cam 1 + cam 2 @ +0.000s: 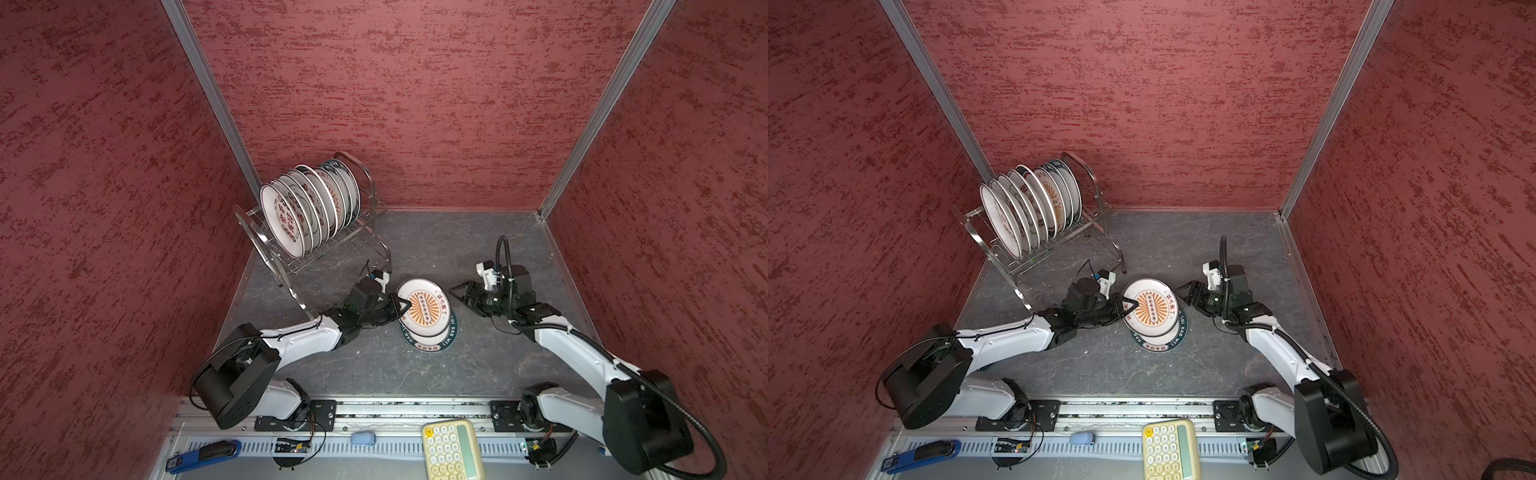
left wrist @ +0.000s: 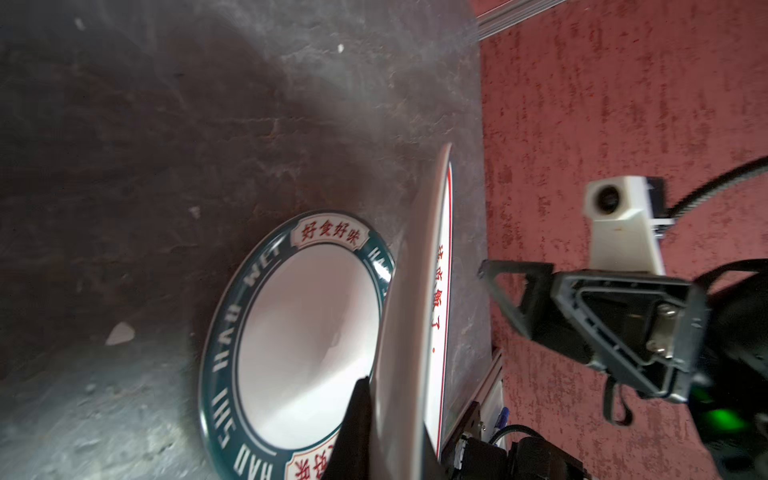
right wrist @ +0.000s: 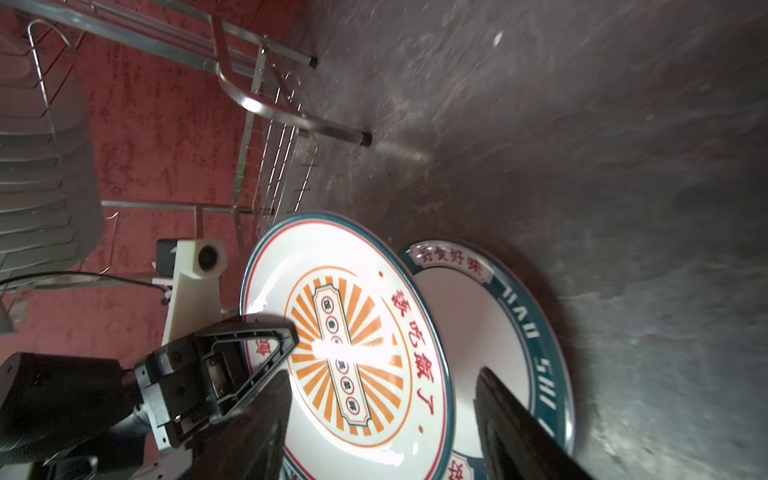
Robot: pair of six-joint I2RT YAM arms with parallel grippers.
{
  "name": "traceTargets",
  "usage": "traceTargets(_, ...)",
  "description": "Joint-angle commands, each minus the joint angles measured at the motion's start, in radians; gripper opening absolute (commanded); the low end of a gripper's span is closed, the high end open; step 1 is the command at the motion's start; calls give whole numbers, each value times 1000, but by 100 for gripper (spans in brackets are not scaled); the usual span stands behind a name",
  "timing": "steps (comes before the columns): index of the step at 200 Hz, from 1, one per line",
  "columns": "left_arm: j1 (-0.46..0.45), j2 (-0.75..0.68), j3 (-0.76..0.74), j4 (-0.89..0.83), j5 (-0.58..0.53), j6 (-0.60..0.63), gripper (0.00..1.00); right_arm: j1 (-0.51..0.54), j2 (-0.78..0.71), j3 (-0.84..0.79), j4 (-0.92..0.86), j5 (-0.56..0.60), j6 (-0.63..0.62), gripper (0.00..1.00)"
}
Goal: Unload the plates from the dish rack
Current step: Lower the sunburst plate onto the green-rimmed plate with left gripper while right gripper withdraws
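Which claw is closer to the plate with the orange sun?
Left. The left claw is clamped on the sunburst plate at its rim; the right claw is open just beside the opposite edge, not holding it.

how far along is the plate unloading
Done: one teal-rimmed plate lies flat on the table. In hand: the left pincer is shut on the rim of the sunburst plate, holding it tilted over that plate; the right pincer stands open nearby. Left: a row of plates upright in the dish rack.
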Motion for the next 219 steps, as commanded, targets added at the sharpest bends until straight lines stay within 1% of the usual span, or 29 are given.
traceTargets(1, -3, 10, 32, -67, 12, 19, 0, -2, -43, 56, -200, 260, -81, 76)
traceTargets(20, -7, 37, 43, -68, 22, 17, 0, -1, -44, 60, -210, 278, -77, 77)
traceTargets(99, -31, 146, 83, -64, 45, -8, 1, -2, -45, 43, -200, 286, -76, 80)
traceTargets(134, -38, 172, 116, -109, 46, -5, 11, -3, -45, 41, -211, 293, -84, 83)
traceTargets(149, -39, 182, 135, -153, 42, -1, 15, -1, -48, 40, -214, 300, -89, 84)
traceTargets(180, -52, 203, 176, -243, 18, 12, 23, -2, -54, 40, -220, 315, -92, 85)
traceTargets(204, -57, 218, 195, -289, 0, 14, 27, -2, -55, 41, -220, 317, -95, 85)
traceTargets(219, -58, 221, 205, -318, -14, 13, 32, -2, -54, 47, -225, 319, -98, 86)
